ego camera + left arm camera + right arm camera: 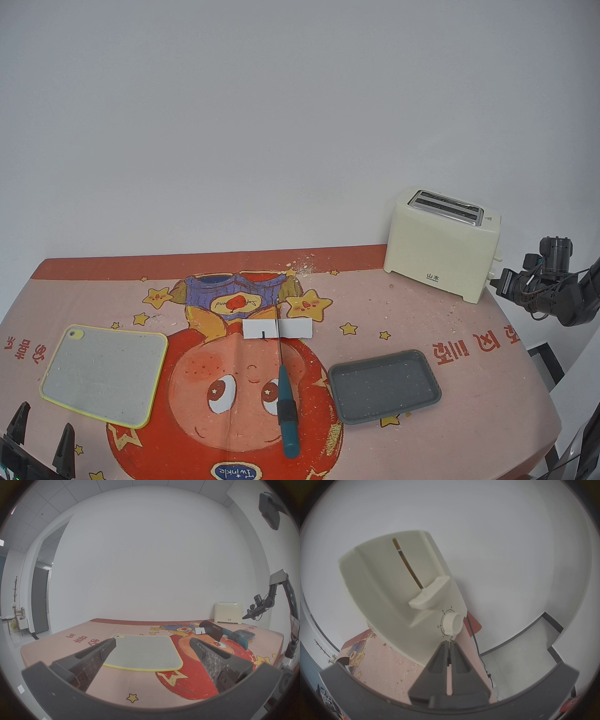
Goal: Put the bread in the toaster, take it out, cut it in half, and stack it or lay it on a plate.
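**At the toaster's lever side: right end effector closed, left end effector apart**

At the far right corner of the surface (pixel 500 375) stands the cream toaster (pixel 442 244), with its two slots facing up. I cannot tell whether a slice sits inside them. My right end effector (pixel 449 658) is level with the toaster's right end face, and its fingers are pressed together with nothing between them. Its tip lies just beside the round dial (pixel 452 623); I cannot confirm contact. The lever (pixel 429 596) sits at the end of its slot nearest the dial. Crumbs (pixel 393 667) lie scattered on the surface beside the toaster base.

My left end effector (pixel 42 434) is at the near left edge of the surface. Its fingers are spread wide apart and hold nothing. Directly beyond it lies the grey cutting board (pixel 103 374) with a yellow rim, flat on the surface.

The knife (pixel 287 412) stands at the centre of the surface, between the cutting board and the plate. Its teal handle points toward me, and in the head view the blade shows edge-on. The blade stands upright in a white holder on the surface.

The plate (pixel 384 385), a dark grey rectangular tray, lies just right of the knife and nearer to me than the toaster, well apart from both end effectors.
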`<state>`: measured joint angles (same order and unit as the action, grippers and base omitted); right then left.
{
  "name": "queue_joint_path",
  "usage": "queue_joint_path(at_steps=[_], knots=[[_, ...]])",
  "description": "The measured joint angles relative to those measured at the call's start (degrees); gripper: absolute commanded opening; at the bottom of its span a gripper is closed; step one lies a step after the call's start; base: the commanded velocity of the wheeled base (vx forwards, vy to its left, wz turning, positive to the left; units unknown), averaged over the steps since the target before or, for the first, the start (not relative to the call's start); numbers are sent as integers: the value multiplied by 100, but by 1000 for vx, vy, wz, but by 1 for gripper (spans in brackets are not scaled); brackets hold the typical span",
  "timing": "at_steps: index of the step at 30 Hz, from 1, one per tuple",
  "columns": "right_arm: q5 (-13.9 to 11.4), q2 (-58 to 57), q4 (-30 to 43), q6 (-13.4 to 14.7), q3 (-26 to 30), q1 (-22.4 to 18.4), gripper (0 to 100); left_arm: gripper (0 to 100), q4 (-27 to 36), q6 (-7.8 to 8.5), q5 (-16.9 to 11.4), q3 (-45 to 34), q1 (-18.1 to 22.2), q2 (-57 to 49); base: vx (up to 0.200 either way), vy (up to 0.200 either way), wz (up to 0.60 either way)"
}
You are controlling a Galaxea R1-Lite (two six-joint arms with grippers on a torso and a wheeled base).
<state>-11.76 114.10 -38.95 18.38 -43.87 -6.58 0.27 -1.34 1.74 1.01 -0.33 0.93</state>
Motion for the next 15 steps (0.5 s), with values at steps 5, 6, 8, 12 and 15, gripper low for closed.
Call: queue_joint_path(at_steps=[5,6,8,12,15], knots=[[9,-40,-2,11,-78,0,0,100,-2,-2,0,0,-5,0,0,0,0],[13,-40,0,11,-91,0,0,100,-2,-2,0,0,-5,0,0,0,0],[13,-40,0,11,-124,0,0,100,-2,-2,0,0,-2,0,0,0,0],[16,-33,4,11,-168,5,0,100,-2,-2,0,0,0,0,0,0,0],[17,-22,4,9,-179,9,0,100,-2,-2,0,0,0,0,0,0,0]])
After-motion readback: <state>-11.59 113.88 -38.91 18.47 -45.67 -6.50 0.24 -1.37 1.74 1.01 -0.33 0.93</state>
